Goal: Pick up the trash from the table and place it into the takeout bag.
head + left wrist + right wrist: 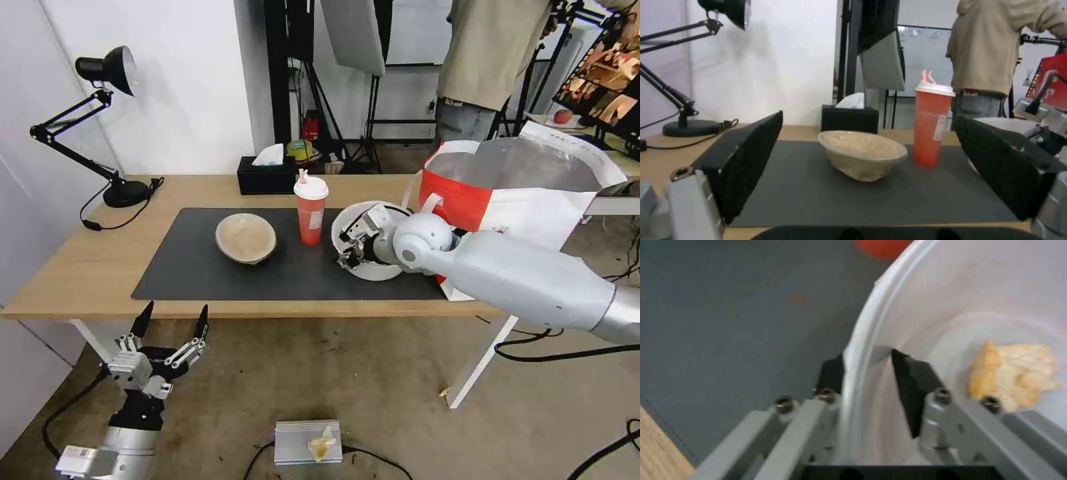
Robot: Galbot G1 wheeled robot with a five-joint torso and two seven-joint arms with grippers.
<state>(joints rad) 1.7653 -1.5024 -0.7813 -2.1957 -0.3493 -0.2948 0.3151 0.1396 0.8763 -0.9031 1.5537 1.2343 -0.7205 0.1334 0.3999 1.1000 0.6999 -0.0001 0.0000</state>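
**Right gripper on white bowl rim; nothing bagged yet**

Currently, working left to right across the table [80,280]. The left gripper [172,319] is parked below the table's front edge, near its left end, fingers spread apart and holding nothing; in its wrist view the two black pads [746,160] frame the mat [809,196].

On the dark mat, toward its left half, sits the shallow beige bowl [245,237], tilted slightly. Just right of it, near the mat's middle, the tall red cup [311,210] stands upright with its white lid on. Neither is touched by a gripper.

Next right, at the mat's right end, is the white round bowl [373,267]. The right gripper [353,243] reaches into it from the right. In the right wrist view the fingers [911,373] straddle the bowl's wall, one inside and one outside, closing on the rim. A yellowish scrap [1018,373] lies in the bowl.

At the table's right end stands the takeout bag [527,193], mouth open, foil lining visible.

Progress, as judged: grasp of first item under way; bowl not clearly lifted. All transfers to the bag remain.

Count: trash items three (two bowls, one cup), all on the table; bags one.
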